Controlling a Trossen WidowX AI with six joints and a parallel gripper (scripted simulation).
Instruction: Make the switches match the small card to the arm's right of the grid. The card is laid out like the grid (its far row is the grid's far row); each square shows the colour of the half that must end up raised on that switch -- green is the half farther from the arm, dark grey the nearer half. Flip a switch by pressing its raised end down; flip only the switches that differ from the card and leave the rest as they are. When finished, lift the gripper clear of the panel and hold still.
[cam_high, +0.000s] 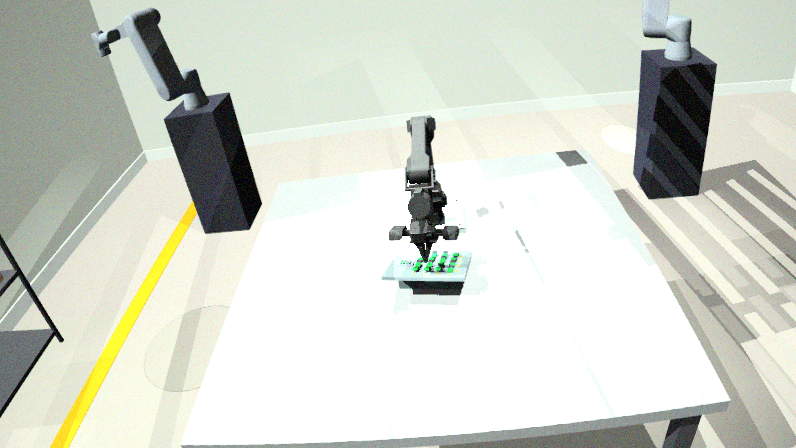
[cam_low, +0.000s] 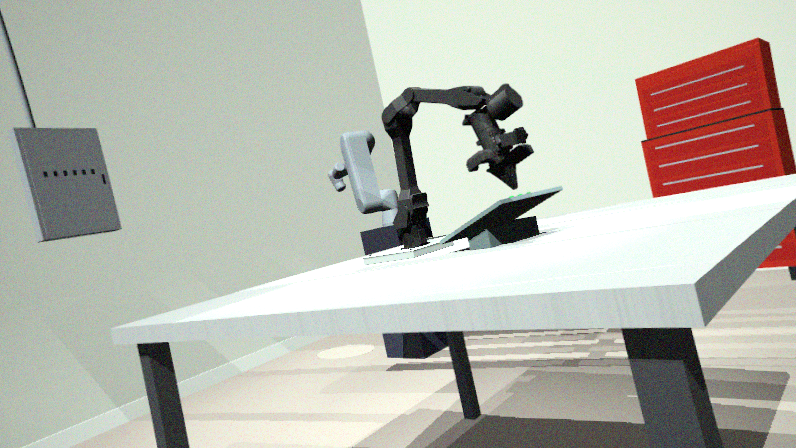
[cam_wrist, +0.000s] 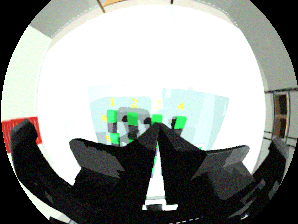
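Observation:
The switch panel (cam_high: 394, 273) (cam_low: 551, 192) (cam_wrist: 212, 107) is a tilted pale board with rows of green and dark grey rocker switches. In the wrist view, the far-row switches under numbers 1 (cam_wrist: 112, 116), 2 (cam_wrist: 132, 119), 3 (cam_wrist: 157, 119) and 4 (cam_wrist: 180, 122) show green; which ends are raised is unclear. The small card (cam_high: 406, 262) is beside the grid, too small to read. My gripper (cam_high: 425, 260) (cam_low: 515, 187) (cam_wrist: 157, 125) is shut and empty, its tips close above the panel around column 3. The fingers hide most nearer switches in the wrist view.
The panel rests on a dark base (cam_high: 437, 287) on the white table (cam_high: 445, 361) (cam_low: 356, 311). Two grey arms stand on dark pedestals (cam_high: 211, 172) (cam_high: 671, 128) behind the table. A red cabinet (cam_low: 713, 122) stands beyond it.

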